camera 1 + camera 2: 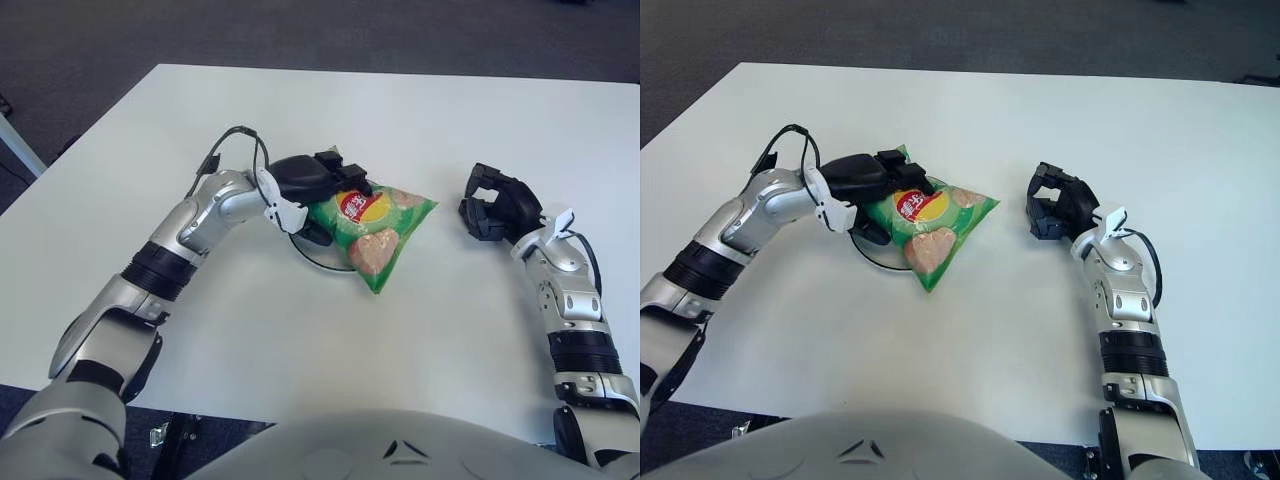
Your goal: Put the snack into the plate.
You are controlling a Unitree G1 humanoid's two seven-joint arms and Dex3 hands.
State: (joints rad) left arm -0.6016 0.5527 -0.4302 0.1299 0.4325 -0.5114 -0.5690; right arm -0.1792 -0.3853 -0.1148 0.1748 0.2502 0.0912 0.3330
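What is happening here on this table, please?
The robot's left hand is releasing one end of a green snack bag onto a plate on the white table. The bag covers most of the plate; only part of its rim shows. The fingers are opening. The right hand shows to the right of the bag, curled and holding nothing.
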